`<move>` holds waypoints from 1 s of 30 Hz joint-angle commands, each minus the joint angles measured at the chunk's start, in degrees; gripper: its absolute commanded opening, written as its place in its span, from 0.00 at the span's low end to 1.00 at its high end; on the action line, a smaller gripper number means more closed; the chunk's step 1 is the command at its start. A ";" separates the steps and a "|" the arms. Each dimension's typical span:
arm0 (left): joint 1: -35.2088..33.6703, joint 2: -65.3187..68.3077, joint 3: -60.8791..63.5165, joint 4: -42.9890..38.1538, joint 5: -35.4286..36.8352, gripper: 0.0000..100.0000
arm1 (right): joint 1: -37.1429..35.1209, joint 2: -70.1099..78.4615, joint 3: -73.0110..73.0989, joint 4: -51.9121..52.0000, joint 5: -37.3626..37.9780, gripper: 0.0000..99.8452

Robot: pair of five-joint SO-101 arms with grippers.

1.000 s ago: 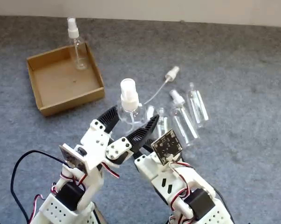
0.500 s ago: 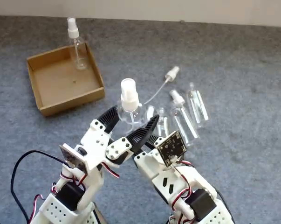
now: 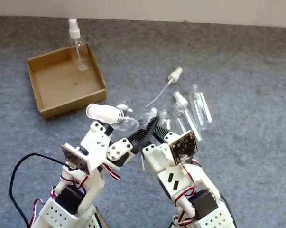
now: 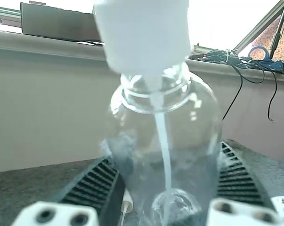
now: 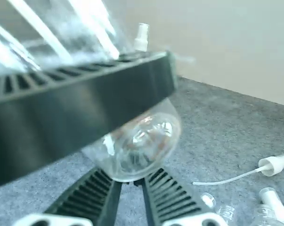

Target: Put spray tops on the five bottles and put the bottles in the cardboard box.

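Note:
My left gripper (image 3: pixel 127 127) is shut on a round clear bottle (image 3: pixel 125 123), (image 4: pixel 179 141) whose white spray top (image 3: pixel 104 112), (image 4: pixel 142 33) leans toward the cardboard box (image 3: pixel 38 90). The bottle's sides sit between the ribbed black fingers (image 4: pixel 97 183). My right gripper (image 5: pixel 133 183) is shut, its tips right at the rounded bottom of that bottle (image 5: pixel 142 141), beside the left arm's black finger (image 5: pixel 76 108). One capped bottle (image 3: pixel 79 54) stands upright at the box's far corner. A loose spray top (image 3: pixel 175 74) with its tube lies on the carpet.
Three clear bottles (image 3: pixel 200 107), (image 3: pixel 188 123), (image 3: pixel 165 124) lie on the grey carpet to the right of the grippers, one with a spray top on. The box floor in front of the standing bottle is bare. A pale wall runs along the far edge.
The held bottle has tipped from upright over to the left, toward the box. The right arm's wrist has shifted a little to the right and forward.

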 commanded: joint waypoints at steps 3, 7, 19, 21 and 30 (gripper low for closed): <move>0.75 -0.57 1.19 0.09 0.09 0.18 | 1.01 -0.57 1.71 -1.89 -0.26 0.00; -0.48 -0.57 1.01 0.09 0.00 0.18 | 0.92 -0.57 3.38 -1.89 -0.18 0.00; -26.68 -0.31 -4.09 0.26 0.00 0.18 | 1.01 -0.57 8.13 -1.89 -0.09 0.00; -31.96 -0.22 -6.46 0.35 -1.05 0.18 | 0.92 -0.57 8.84 -1.98 -0.09 0.00; -42.77 0.31 -15.78 11.60 -20.92 0.18 | 0.92 -0.57 10.24 -1.98 -0.09 0.00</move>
